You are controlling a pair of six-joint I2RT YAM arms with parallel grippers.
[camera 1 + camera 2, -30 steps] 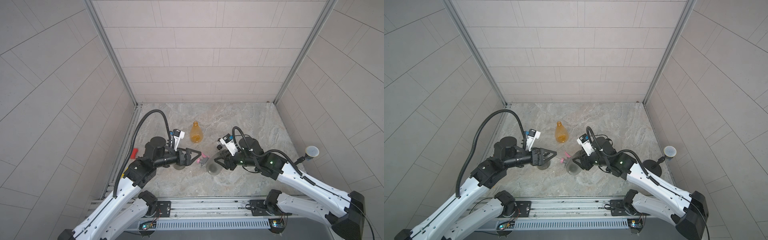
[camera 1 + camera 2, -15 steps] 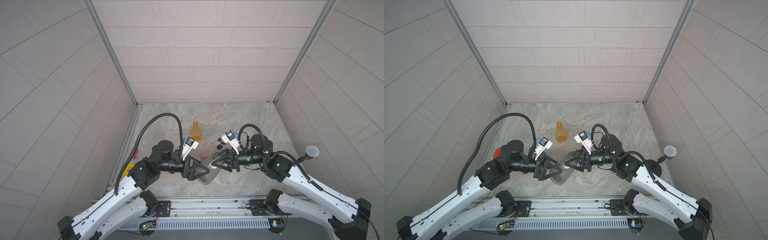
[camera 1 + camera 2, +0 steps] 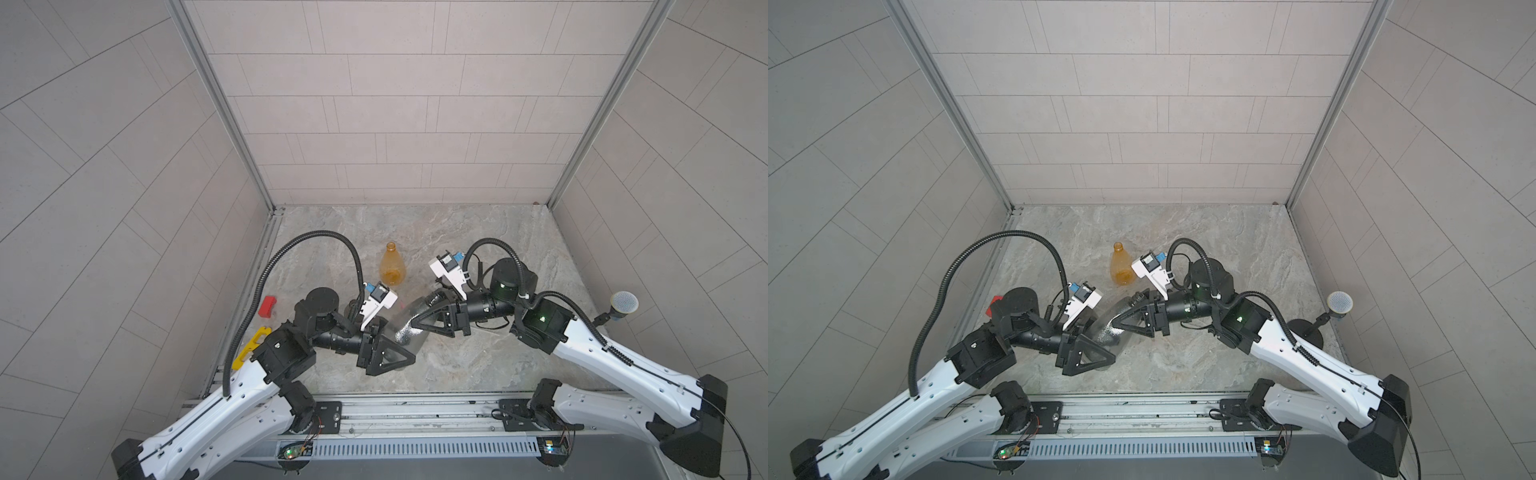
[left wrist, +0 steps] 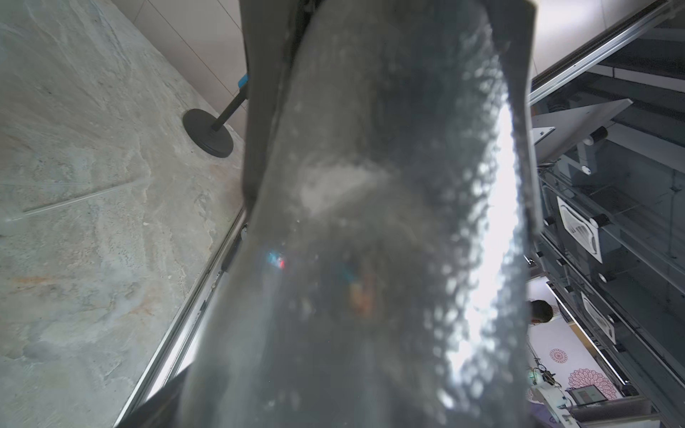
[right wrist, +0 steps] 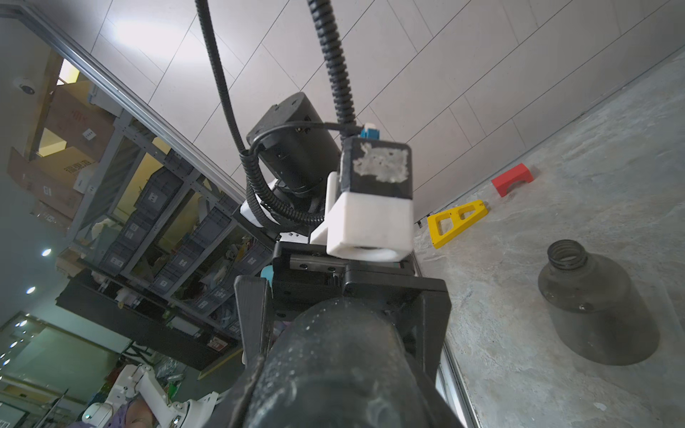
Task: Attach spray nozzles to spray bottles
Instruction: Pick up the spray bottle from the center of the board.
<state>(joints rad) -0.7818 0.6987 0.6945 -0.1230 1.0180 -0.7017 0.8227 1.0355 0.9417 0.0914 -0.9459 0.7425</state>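
Observation:
A smoky grey spray bottle (image 3: 404, 332) (image 3: 1108, 328) hangs tilted in the air between my two arms. My right gripper (image 3: 415, 313) (image 3: 1121, 311) is shut on its narrow upper part. My left gripper (image 3: 401, 340) (image 3: 1100, 343) stands open, its fingers (image 5: 254, 315) straddling the wide base; I cannot tell whether they touch. This bottle (image 4: 370, 222) (image 5: 333, 370) shows in both wrist views. An orange spray bottle (image 3: 392, 268) (image 3: 1122, 268) stands behind. Another grey bottle (image 5: 593, 315) stands on the table, neck bare. No spray nozzle shows clearly; a thin clear tube (image 4: 78, 200) lies on the table.
A red block (image 3: 267, 306) (image 5: 513, 179) and a yellow triangular piece (image 3: 249, 347) (image 5: 457, 222) lie by the left wall rail. A microphone-like stand (image 3: 623, 305) (image 3: 1340, 303) stands at the right wall. Tiled walls close three sides.
My right gripper has lifted the grey bottle off the table and tipped it toward the left arm. The left arm swung in, and its open jaws now sit around the bottle's base.

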